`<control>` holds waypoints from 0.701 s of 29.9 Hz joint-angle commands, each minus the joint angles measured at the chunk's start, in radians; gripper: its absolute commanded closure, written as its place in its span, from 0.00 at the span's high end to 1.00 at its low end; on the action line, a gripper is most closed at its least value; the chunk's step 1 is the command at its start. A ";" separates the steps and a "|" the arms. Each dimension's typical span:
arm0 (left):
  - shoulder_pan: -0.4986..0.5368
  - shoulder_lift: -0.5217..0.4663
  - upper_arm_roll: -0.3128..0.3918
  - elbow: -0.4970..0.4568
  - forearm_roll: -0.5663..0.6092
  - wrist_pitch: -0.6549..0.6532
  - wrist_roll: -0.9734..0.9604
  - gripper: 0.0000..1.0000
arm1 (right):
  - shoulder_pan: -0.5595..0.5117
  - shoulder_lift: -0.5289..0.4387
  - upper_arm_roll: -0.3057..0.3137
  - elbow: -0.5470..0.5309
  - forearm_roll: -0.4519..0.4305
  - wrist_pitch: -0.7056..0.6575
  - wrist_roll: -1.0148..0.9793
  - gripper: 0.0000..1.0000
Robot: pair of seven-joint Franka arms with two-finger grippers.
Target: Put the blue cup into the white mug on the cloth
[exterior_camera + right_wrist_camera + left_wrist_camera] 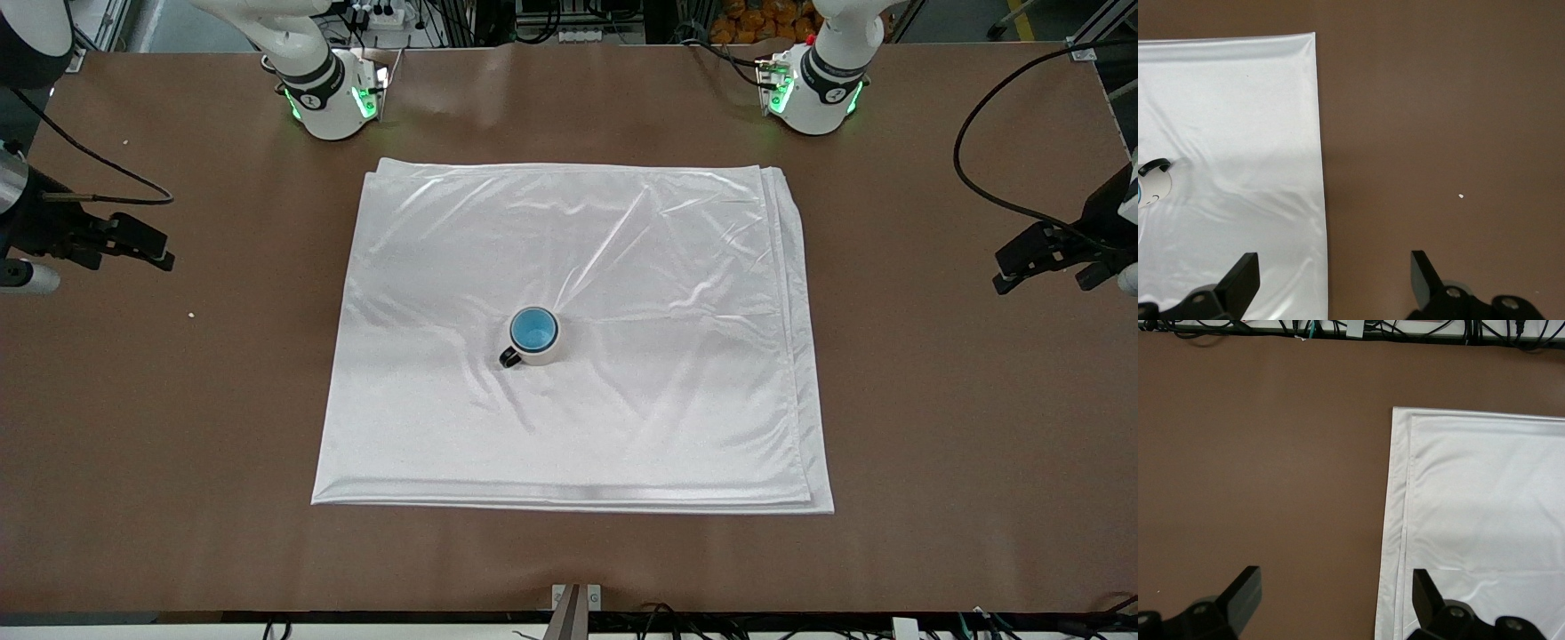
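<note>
Blue cup nested in white mug, mid-cloth. Left gripper and right gripper spread wide, empty, waiting over table end edges.

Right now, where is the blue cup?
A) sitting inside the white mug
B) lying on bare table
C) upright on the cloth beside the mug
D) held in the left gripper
A: the blue cup fills the white mug, which stands on the cloth; both grippers are off at the table's ends.
</note>
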 commanded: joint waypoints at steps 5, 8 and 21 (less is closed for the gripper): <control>-0.002 0.012 -0.007 0.026 0.022 -0.028 0.018 1.00 | 0.000 0.001 0.000 0.004 -0.004 -0.003 -0.008 1.00; -0.002 0.012 -0.009 0.026 0.022 -0.028 0.020 1.00 | 0.001 0.002 0.000 0.002 -0.004 -0.003 -0.008 1.00; -0.007 0.013 -0.012 0.020 0.022 -0.028 0.018 1.00 | 0.003 0.002 0.000 0.002 -0.004 -0.003 -0.009 1.00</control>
